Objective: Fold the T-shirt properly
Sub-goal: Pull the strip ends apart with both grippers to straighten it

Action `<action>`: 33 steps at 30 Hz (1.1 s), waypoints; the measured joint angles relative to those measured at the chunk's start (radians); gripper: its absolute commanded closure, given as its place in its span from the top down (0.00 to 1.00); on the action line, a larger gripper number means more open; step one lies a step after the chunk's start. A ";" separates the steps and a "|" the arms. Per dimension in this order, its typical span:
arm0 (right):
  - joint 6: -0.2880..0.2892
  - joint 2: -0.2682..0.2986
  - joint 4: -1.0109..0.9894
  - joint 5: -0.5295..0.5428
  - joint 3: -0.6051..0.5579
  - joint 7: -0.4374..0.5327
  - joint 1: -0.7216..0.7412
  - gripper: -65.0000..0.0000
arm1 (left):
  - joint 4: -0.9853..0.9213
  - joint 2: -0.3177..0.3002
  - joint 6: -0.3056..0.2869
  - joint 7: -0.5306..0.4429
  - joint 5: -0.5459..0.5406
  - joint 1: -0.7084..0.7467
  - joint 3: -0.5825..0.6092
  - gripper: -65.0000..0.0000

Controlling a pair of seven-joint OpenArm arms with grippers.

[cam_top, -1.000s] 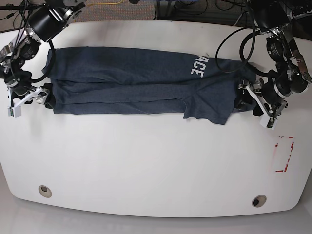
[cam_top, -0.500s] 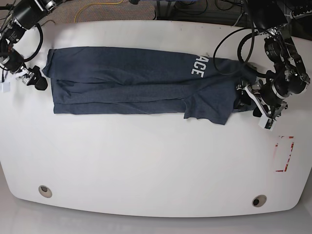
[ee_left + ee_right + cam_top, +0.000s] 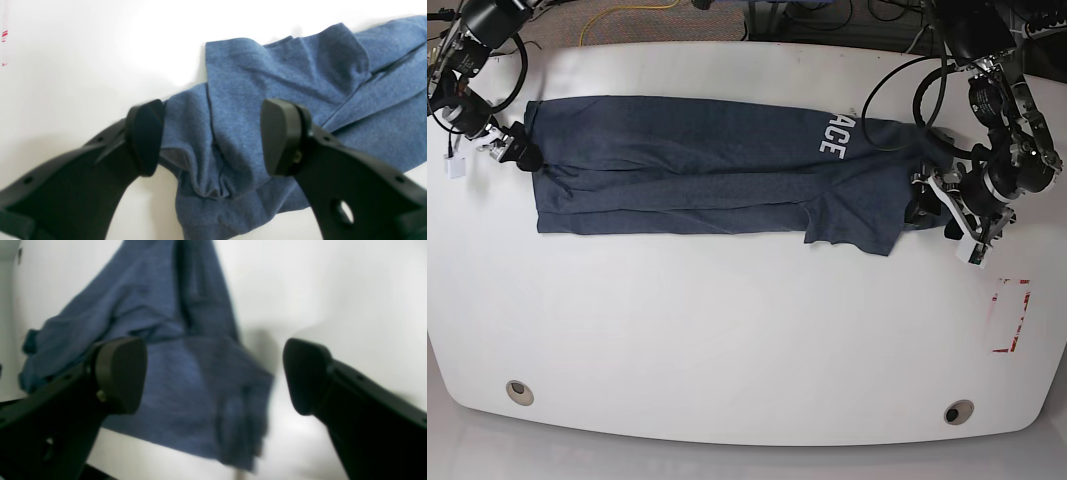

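The dark navy T-shirt (image 3: pixel 697 165) lies as a long folded band across the far half of the white table (image 3: pixel 727 330), with white letters (image 3: pixel 832 133) near its right end. My left gripper (image 3: pixel 942 225) is at the shirt's right end. In the left wrist view the left gripper (image 3: pixel 213 136) is open, its fingers (image 3: pixel 283 136) straddling a bunched fold of the T-shirt (image 3: pixel 267 73) that rests on the table. My right gripper (image 3: pixel 485 155) hovers at the shirt's upper left corner. The right gripper (image 3: pixel 213 373) is wide open and empty, with the blurred T-shirt (image 3: pixel 173 373) beyond it.
A red-outlined mark (image 3: pixel 1009 315) lies on the table near the right edge. Two round holes (image 3: pixel 519 391) (image 3: pixel 958 412) sit near the front edge. Cables (image 3: pixel 897 60) trail over the back right of the table.
My right gripper has moved from the shirt's lower left corner, out to the left and back to its upper left corner. The left arm has barely moved.
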 measured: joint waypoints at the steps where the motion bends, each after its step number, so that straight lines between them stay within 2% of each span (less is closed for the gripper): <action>1: 0.000 -0.007 0.000 0.013 -0.007 0.006 0.000 0.95 | 0.000 0.000 0.000 0.000 -0.001 0.000 0.000 0.62; 5: 0.000 -0.028 0.002 0.020 -0.043 0.062 0.000 0.95 | 0.000 -0.002 0.000 0.000 0.004 0.002 -0.001 0.62; 11: 0.003 -0.027 0.001 0.008 -0.116 0.129 0.000 0.95 | 0.000 -0.001 0.000 0.000 0.002 0.002 -0.001 0.62; 24: 0.004 -0.042 0.008 -0.009 -0.184 0.149 0.029 0.94 | 0.000 -0.001 0.001 0.000 0.004 0.024 -0.001 0.62; 29: 0.004 -0.044 0.010 -0.006 -0.236 0.159 0.032 0.84 | 0.000 0.000 0.004 -0.001 0.003 0.040 0.000 0.62; 33: 0.005 -0.047 0.012 -0.006 -0.288 0.171 0.034 0.70 | 0.000 0.006 0.004 0.001 0.004 0.052 0.000 0.62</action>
